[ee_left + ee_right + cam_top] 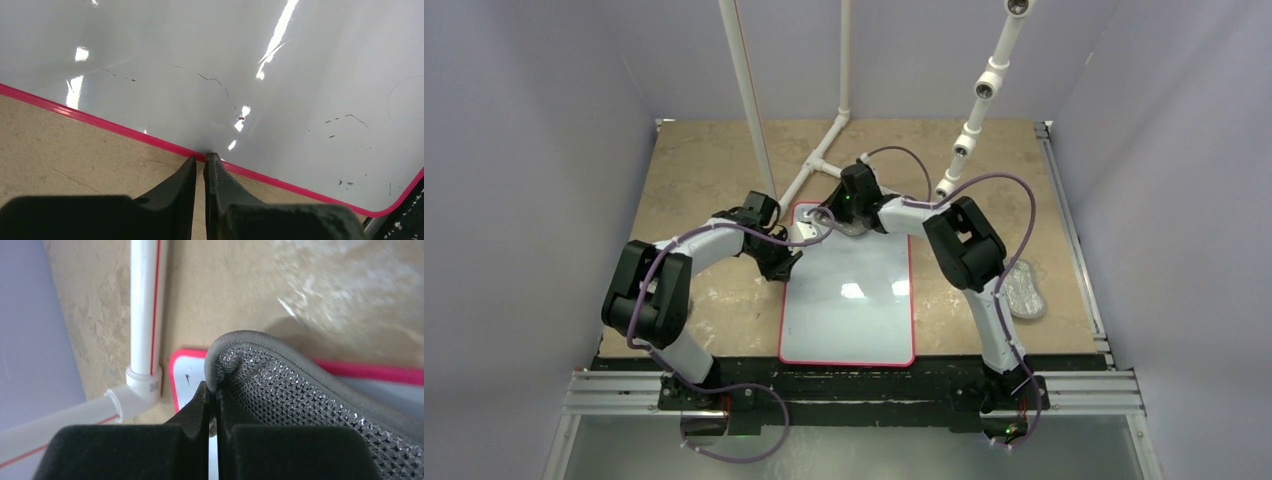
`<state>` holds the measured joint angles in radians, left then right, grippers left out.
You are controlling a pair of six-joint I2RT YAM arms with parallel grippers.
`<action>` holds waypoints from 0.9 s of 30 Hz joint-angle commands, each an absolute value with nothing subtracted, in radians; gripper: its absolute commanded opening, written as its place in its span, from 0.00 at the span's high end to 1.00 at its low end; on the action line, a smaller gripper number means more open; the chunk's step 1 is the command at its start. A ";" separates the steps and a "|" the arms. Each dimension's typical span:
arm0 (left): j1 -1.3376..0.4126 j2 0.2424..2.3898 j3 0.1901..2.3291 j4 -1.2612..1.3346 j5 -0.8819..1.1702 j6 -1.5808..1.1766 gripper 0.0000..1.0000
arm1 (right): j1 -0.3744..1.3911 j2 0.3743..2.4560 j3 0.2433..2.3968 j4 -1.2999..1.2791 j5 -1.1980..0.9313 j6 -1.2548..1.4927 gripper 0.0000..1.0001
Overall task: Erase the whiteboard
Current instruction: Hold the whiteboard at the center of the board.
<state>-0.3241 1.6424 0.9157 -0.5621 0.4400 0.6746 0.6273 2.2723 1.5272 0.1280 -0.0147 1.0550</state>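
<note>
One whiteboard (849, 300) lies flat mid-table (714, 160), its near edge at the table's near rim. Faint black flecks (215, 80) on it are too thin to read. To its right, a grey pad (1027, 290) lies partly hidden behind the right arm. At the board's left edge, the left gripper (200, 159) sets its tips on the red border. Its jaws are almost together, with only a slit between them and nothing in it. At the far left corner, the right gripper (212, 390) is clamped on the rim of a silvery mesh pad (300, 405), which the frame cuts off. White piping (145, 315) stands beyond.
</note>
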 commanded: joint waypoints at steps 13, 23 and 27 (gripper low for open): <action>-0.338 1.735 0.854 -0.588 0.304 0.753 0.92 | 0.685 2.370 1.544 -0.072 0.041 1.008 1.00; -0.337 1.726 0.857 -0.597 0.302 0.757 0.93 | 0.728 2.450 1.676 -0.107 0.031 0.983 1.00; -0.337 1.726 0.860 -0.602 0.301 0.757 0.93 | 0.774 2.538 1.817 -0.153 -0.032 0.979 1.00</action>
<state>-0.3290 1.6444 0.9222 -0.5705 0.4351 0.7002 0.7040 2.4165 1.7794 0.0525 0.0067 1.0283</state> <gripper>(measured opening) 0.076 0.022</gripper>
